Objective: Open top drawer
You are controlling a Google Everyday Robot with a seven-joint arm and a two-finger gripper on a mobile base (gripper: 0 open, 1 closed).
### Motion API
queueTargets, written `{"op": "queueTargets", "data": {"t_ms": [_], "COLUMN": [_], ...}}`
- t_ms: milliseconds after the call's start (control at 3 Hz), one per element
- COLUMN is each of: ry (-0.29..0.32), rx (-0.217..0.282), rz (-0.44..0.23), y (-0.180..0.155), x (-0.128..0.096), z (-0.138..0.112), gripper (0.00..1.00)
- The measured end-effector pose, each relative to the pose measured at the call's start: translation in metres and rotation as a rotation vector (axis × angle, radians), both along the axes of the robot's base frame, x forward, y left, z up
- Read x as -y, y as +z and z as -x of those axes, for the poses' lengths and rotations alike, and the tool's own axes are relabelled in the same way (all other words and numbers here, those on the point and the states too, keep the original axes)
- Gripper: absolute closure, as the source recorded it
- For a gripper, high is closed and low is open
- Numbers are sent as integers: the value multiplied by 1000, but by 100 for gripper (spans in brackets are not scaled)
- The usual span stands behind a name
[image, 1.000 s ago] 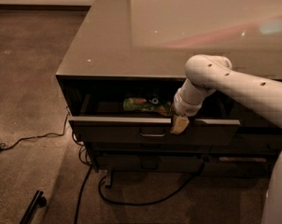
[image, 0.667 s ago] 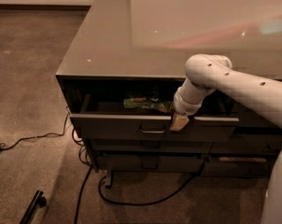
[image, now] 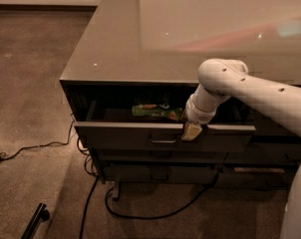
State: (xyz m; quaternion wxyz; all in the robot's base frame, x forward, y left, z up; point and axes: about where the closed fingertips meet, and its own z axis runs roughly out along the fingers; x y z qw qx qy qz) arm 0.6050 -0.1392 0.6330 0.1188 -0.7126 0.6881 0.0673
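Observation:
The top drawer (image: 140,136) is a wide dark drawer with a small loop handle (image: 163,140) at the centre of its flat front. It stands partly pulled out from under the glossy cabinet top (image: 140,44). A green packet (image: 153,111) lies inside it. My gripper (image: 192,131) reaches down from the white arm (image: 250,91) and rests over the top edge of the drawer front, just right of the handle. Its tip overlaps the front panel.
Two lower drawers (image: 160,173) sit shut beneath the open one. Black cables (image: 140,215) trail across the carpet in front and to the left of the cabinet. A dark bar-shaped object (image: 36,220) lies on the floor at the lower left.
The drawer front and my gripper have shifted very slightly back toward the cabinet. The drawer stays partly open.

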Motion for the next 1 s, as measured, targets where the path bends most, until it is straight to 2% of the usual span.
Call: {"op": "queueTargets", "data": {"t_ms": [333, 667, 1000], "ry": [-7, -10, -29], "rx": [-47, -72, -94], "rz": [28, 47, 89], "y": [-14, -18, -18], "x": [9, 15, 27], "z": [24, 37, 61], "gripper": [12, 31, 53]}}
